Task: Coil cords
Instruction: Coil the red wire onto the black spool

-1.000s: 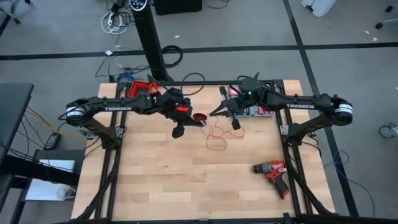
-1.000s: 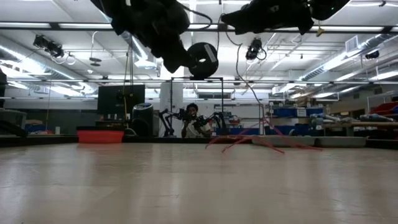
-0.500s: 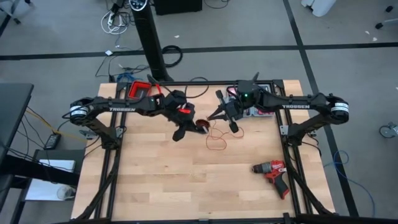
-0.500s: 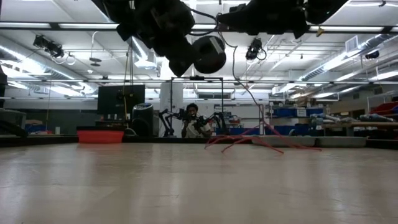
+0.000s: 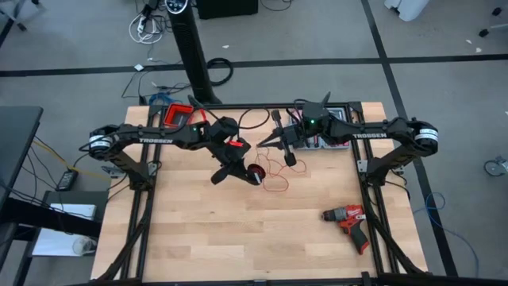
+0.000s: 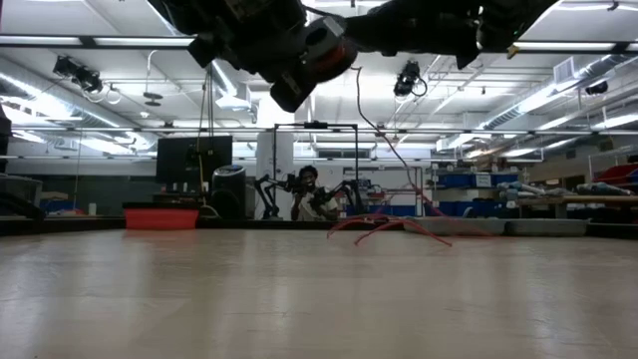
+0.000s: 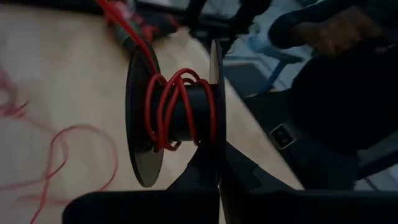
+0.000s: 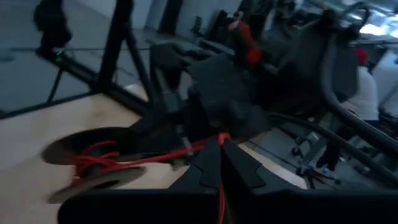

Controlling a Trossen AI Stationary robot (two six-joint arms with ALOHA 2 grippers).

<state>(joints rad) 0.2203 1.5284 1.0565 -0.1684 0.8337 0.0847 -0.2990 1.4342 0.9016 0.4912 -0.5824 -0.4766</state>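
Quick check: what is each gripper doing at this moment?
Left gripper: shut on the black spool.
Right gripper: shut on the red cord.

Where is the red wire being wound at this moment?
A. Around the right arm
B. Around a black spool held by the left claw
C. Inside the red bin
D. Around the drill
B: the left wrist view shows red wire looped around the black spool held by the left claw.

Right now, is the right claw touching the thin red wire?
Touching. In the right wrist view the right claw is shut on the thin red wire, which runs taut from its fingertips to the black spool.
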